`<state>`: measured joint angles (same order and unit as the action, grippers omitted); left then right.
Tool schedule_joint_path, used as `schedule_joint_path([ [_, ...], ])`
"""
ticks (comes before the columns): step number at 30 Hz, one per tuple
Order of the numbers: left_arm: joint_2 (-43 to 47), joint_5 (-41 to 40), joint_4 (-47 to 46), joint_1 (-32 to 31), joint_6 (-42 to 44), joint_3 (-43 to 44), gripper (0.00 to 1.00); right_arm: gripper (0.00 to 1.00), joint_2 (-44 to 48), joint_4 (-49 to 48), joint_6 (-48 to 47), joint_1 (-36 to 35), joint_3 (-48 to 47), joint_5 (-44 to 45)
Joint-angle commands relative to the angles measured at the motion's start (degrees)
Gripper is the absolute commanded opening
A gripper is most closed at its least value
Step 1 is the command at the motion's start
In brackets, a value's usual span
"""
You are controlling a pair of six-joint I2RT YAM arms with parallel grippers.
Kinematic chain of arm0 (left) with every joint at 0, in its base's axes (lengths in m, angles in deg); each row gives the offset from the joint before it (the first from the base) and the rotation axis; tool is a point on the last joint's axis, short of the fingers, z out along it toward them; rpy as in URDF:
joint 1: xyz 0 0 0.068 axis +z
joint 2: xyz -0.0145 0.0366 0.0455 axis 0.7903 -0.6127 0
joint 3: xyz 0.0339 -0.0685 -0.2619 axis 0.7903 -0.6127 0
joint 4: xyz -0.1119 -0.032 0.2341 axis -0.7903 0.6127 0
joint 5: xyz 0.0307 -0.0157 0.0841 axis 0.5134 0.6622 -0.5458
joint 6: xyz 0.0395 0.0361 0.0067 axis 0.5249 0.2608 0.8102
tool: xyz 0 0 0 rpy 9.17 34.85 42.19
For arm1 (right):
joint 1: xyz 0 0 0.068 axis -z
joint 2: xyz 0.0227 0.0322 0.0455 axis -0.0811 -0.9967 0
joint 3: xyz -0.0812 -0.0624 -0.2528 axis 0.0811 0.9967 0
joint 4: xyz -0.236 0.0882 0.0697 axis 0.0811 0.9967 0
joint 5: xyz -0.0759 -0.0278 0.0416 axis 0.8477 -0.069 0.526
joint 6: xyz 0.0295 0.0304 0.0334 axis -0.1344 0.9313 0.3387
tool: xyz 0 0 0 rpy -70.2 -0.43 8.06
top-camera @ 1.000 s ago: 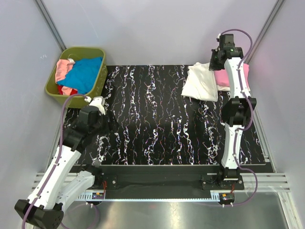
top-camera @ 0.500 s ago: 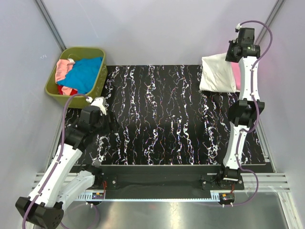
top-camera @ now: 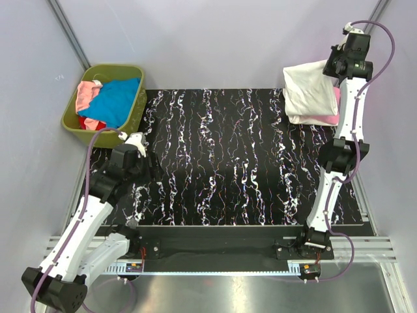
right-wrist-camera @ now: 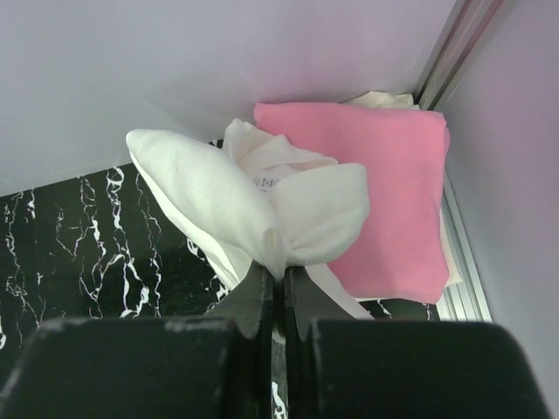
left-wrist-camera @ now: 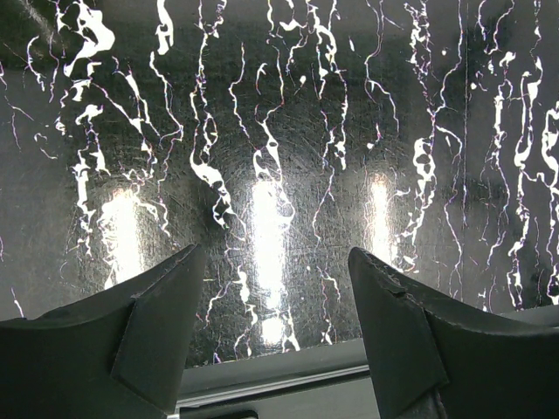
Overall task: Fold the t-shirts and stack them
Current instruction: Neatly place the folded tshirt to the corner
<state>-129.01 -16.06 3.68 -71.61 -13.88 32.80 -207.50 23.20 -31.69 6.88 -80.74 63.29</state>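
Observation:
My right gripper [right-wrist-camera: 281,278] is shut on a folded white t-shirt [right-wrist-camera: 253,205], pinching its edge so the cloth bunches and hangs above the table's far right corner. That white t-shirt [top-camera: 307,91] partly covers a folded pink t-shirt [right-wrist-camera: 389,196] that lies on a cream one [right-wrist-camera: 384,99] by the wall. The pink t-shirt's edge [top-camera: 328,119] peeks out below the white one in the top view. My left gripper [left-wrist-camera: 275,288] is open over the bare black mat [left-wrist-camera: 279,131] at the left, holding nothing. More t-shirts, blue [top-camera: 117,101], pink [top-camera: 85,93] and red [top-camera: 83,122], lie crumpled in the basket [top-camera: 133,117].
The olive-green basket stands on the mat's far left corner. Grey walls close in the back and both sides, and a metal rail [right-wrist-camera: 458,253] runs along the right edge beside the stack. The black marbled mat [top-camera: 241,163] fills the middle.
My right arm has swung the white t-shirt from the mat's back right toward the far right corner, over the pink t-shirt. The left arm has stayed still.

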Motion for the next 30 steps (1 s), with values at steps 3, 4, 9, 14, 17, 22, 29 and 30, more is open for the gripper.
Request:
schedule_joint_path([
  [3,-0.23,0.05,-3.00,0.32,0.05,-0.33,0.72,0.00,3.08,-6.31,2.80,1.48,-4.51,-2.99],
  [4,-0.23,0.14,-3.09,0.33,-0.04,-0.41,0.72,0.00,3.08,-6.39,3.33,2.00,-4.69,-3.17],
  [9,-0.50,0.05,-3.09,0.24,-0.04,-0.42,0.72,0.00,4.40,-6.92,4.92,2.62,-4.52,-4.49],
  [14,-0.59,0.05,-3.09,0.24,0.05,-0.42,0.72,0.00,3.96,-7.19,5.80,3.15,-4.25,-5.37],
  [17,-0.67,0.05,-3.09,0.24,-0.04,-0.42,0.72,0.00,3.43,-7.54,6.24,3.50,-4.16,-5.63],
  [22,-1.29,0.14,-3.09,0.24,0.05,-0.50,0.72,0.00,2.12,-12.80,7.91,5.25,-0.21,-7.03],
  [29,-1.99,-0.13,-3.09,0.24,-0.22,-0.50,0.72,0.00,-5.88,-18.25,11.16,7.89,2.50,-10.20],
  [30,-2.08,-0.30,-3.09,0.24,-0.22,-0.50,0.72,0.00,-8.32,-19.04,11.33,7.98,2.69,-10.29],
])
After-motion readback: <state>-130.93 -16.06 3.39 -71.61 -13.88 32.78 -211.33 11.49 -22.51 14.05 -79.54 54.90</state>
